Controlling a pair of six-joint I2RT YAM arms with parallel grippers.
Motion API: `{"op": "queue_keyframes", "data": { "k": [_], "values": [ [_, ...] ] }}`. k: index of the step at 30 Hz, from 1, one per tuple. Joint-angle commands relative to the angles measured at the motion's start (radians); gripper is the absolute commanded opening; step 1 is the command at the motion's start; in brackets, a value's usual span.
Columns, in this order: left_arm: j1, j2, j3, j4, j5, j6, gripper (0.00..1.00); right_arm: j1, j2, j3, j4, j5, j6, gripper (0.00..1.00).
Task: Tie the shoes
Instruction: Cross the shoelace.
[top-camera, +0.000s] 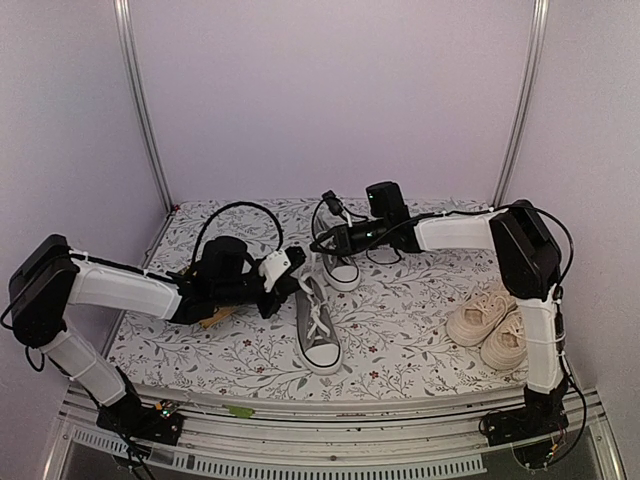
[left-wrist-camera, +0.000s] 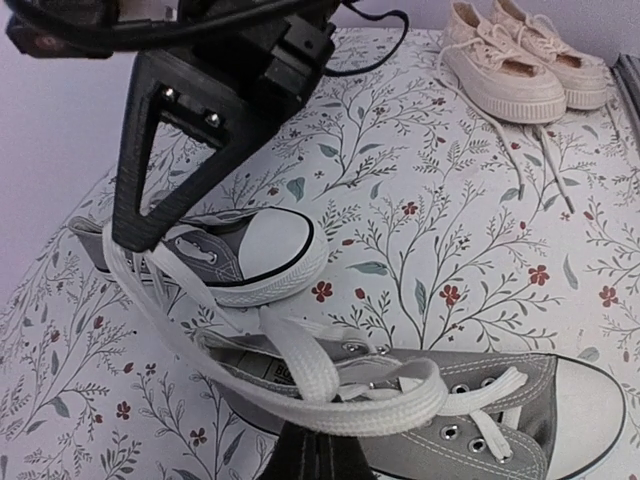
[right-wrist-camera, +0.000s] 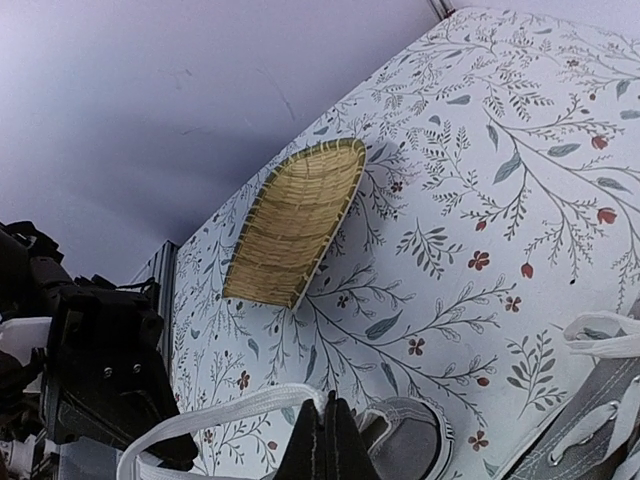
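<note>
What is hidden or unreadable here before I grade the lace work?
- Left wrist view: left fingers cut off by the bottom edge; white lace loops overlap, so any knot is unreadable.
- Left wrist view: far grey sneaker partly behind the right fingers.
- Right wrist view: a grey sneaker is cut by the right edge.
- Top view: woven tray mostly under the left arm.

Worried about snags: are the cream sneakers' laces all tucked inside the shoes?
No, loose laces trail from the cream sneakers out across the floral cloth.
</note>
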Motion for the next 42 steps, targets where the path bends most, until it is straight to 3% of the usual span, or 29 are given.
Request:
{"op": "queue_keyframes", "data": {
  "k": [1,12,17,32,37,42],
  "values": [
    [-0.012,-0.016,-0.013,0.04,-0.008,0.046,0.0,-0.001,0.068,0.094,-0.137,-0.096,0.031,0.0],
    [-0.013,-0.014,-0.029,0.083,-0.015,0.069,0.0,0.002,0.097,0.208,-0.559,-0.232,-0.195,0.0],
    [-0.013,-0.003,-0.026,0.1,-0.004,0.065,0.0,0.015,0.109,0.254,-0.77,-0.208,-0.34,0.0],
    [-0.017,0.071,-0.022,0.148,0.033,0.052,0.0,0.029,0.172,0.358,-1.059,-0.097,-0.509,0.01],
    [-0.018,0.106,-0.025,0.156,0.025,0.041,0.0,0.031,0.171,0.355,-1.039,-0.022,-0.486,0.29],
    [-0.019,0.12,-0.034,0.163,0.011,0.029,0.0,0.028,0.135,0.352,-0.984,0.082,-0.449,0.44]
  ]
}}
